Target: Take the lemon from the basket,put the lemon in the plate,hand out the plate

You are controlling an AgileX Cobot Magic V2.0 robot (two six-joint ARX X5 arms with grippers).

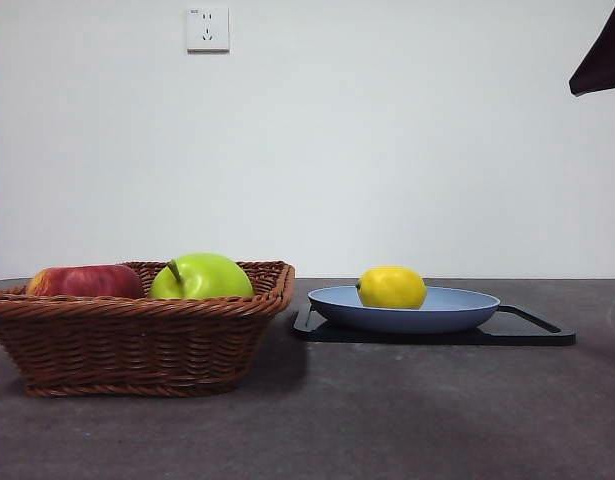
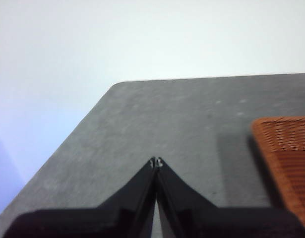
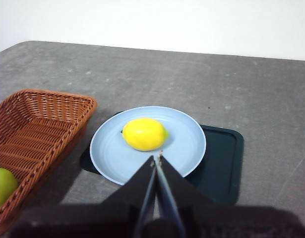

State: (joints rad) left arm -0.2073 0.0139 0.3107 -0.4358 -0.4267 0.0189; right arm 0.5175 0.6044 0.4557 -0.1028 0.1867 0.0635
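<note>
Lemon [image 3: 144, 134] lying in the plate [image 3: 192, 148]; hand-out not yet begun.

I judge the plate light, stiff and smooth; I would pinch its rim and keep it level, as the lemon may roll. The plate sits on a tray [image 3: 222, 158], beside the basket [image 1: 137, 340] holding two apples. Right gripper [image 3: 156, 157] hovers to the right of the plate, clenched, empty; left gripper [image 2: 156, 162] likewise, beyond the basket.
</note>
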